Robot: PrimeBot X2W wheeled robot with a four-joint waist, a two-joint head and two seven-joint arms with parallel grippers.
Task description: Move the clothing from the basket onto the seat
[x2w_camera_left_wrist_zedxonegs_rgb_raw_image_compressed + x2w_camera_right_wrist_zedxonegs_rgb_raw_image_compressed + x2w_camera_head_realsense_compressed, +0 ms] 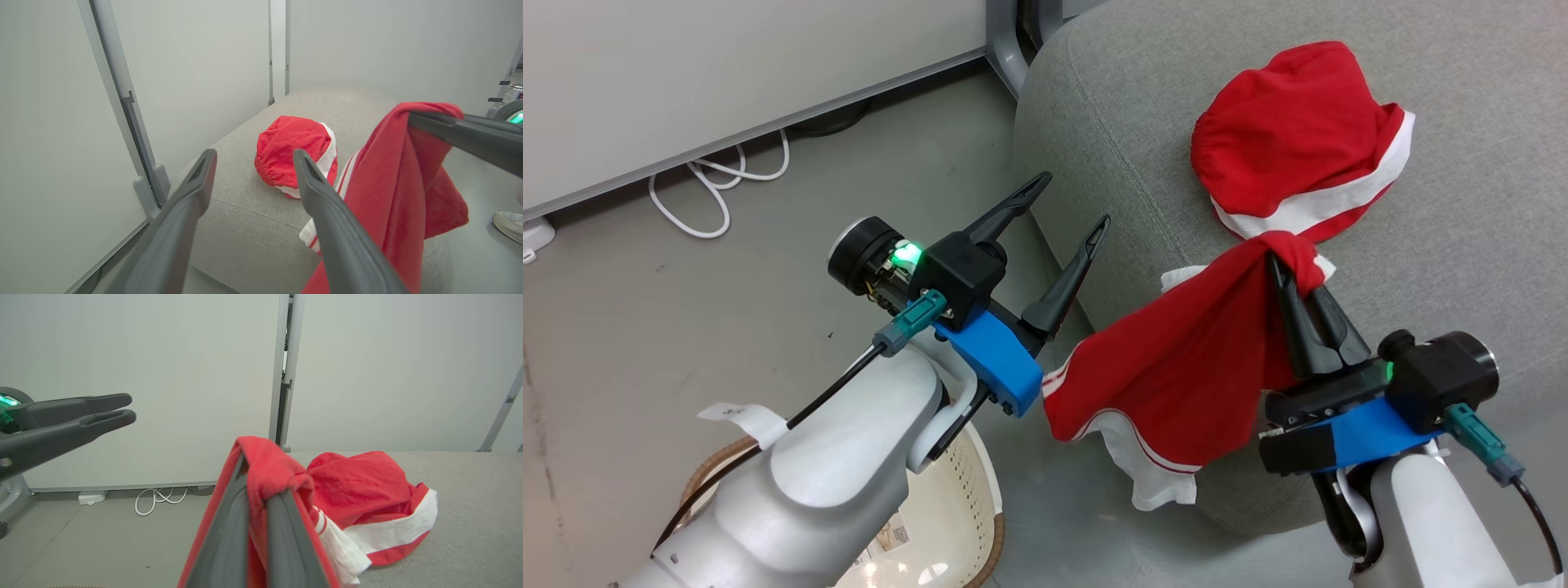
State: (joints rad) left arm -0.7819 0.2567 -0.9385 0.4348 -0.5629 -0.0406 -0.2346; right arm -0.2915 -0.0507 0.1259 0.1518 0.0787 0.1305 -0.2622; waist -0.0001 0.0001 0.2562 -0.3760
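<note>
My right gripper (pixel 1286 265) is shut on a red garment with white stripe trim (pixel 1176 384), which hangs from the fingertips over the front edge of the grey seat (pixel 1462 245). Another red piece of clothing (pixel 1290 131) with a white band lies bunched on the seat just beyond it. My left gripper (pixel 1074 200) stands open and empty above the floor, left of the seat's corner. The cream basket (pixel 976 498) with its brown rim shows at the bottom, largely hidden by my left forearm. In the right wrist view the held garment (pixel 269 473) drapes over both fingers.
A white cable (pixel 715 192) loops on the grey floor along the wall panel (pixel 727 73). A metal frame leg (pixel 1005 49) stands behind the seat's corner. A shoe (pixel 508 224) shows at the right edge of the left wrist view.
</note>
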